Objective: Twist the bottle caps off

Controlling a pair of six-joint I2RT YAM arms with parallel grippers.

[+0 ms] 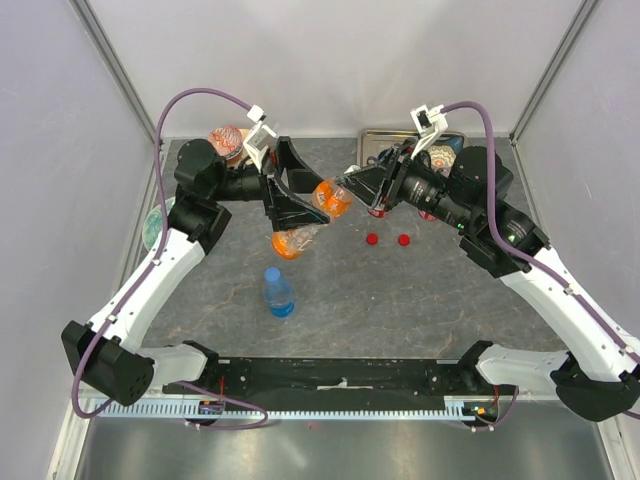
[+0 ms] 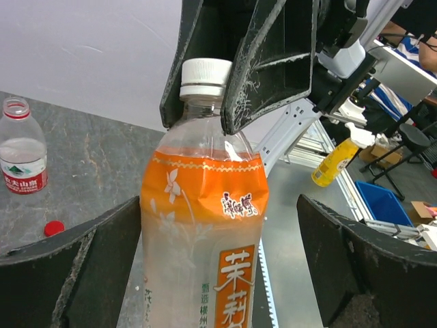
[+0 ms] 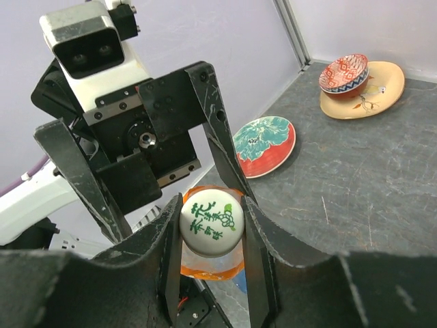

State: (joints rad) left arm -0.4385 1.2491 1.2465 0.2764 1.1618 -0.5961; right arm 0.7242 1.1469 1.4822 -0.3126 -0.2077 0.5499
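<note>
White cap (image 2: 205,72) is clamped in right gripper (image 3: 210,213), left gripper (image 2: 218,263) spread wide around orange bottle (image 2: 201,198): body to be gripped firmly before any twist.

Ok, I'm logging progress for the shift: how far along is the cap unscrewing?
Done: two red caps lie loose on the table, and one clear bottle stands open. In hand: the right tool is shut on the white cap of the orange bottle, the left tool open around its body. Left: the blue bottle, cap on.
</note>
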